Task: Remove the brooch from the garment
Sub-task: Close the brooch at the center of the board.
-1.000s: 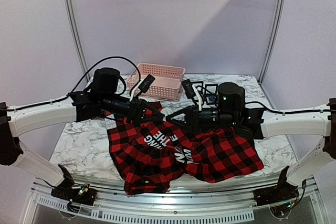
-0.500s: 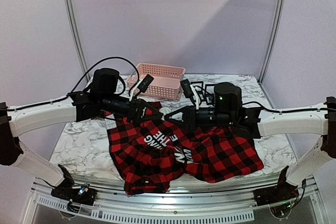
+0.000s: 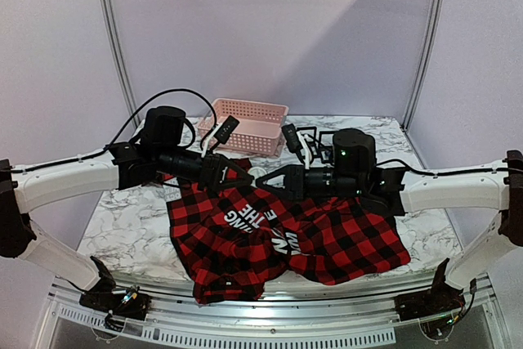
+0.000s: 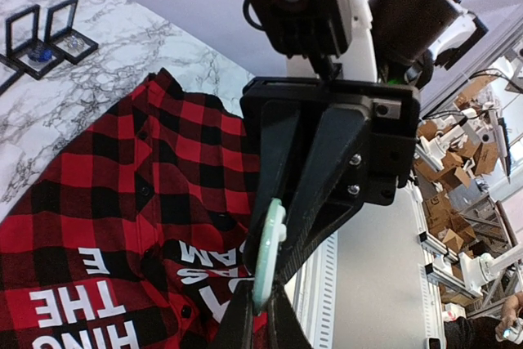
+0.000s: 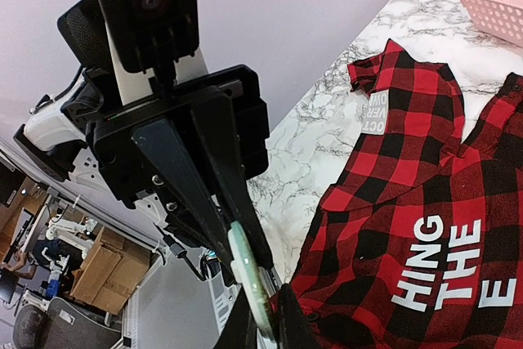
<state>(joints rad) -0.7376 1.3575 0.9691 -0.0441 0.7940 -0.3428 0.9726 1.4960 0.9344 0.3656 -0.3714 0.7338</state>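
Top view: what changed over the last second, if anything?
The right arm slid a little toward the left, bringing the right hand closer to the left hand. Both hands appear to pinch the pale brooch above the shirt. The left arm, shirt and basket stayed put.

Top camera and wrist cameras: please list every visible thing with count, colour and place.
red-and-black plaid flannel shirt: one, white lettering, spread on the table's near half.
pale green round brooch: one, between both claws above the shirt.
pink slotted plastic basket: one, table's far edge.
small black square frames: at least two, right of the basket.
white marble table: one.
left claw: one, black, shut on brooch.
right claw: one, black, shut on brooch.
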